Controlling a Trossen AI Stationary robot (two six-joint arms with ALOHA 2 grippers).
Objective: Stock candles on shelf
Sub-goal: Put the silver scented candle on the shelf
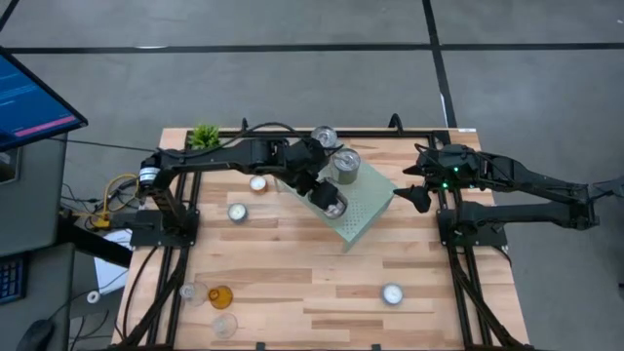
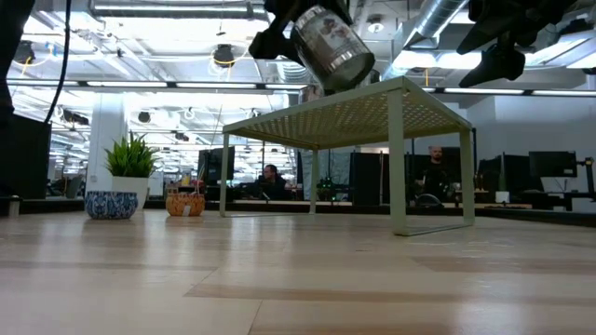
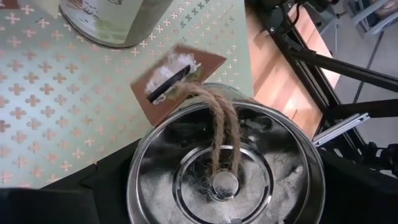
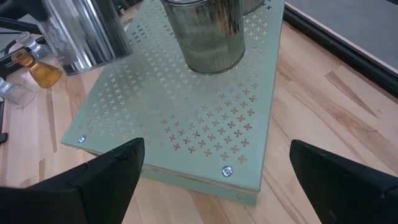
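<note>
Above mint shelf (image 1: 369,210), left pincer (image 1: 327,200) gripping silver tin (image 1: 333,203)

This was an open-plan office or robotics lab. Beyond the wooden bench (image 2: 298,270), the low view showed exposed ceiling ducts (image 2: 438,23) and strip lights, rows of desks with dark monitors (image 2: 551,164), and seated people (image 2: 270,177). From above, a smooth grey floor surrounded the bench, with a lit screen (image 1: 29,97) alongside.

A small green potted plant (image 1: 204,135) stands at the wooden table's (image 1: 312,292) far left corner. A dark monitor (image 1: 24,102) sits beyond. People sit at distant desks (image 2: 270,181).
</note>
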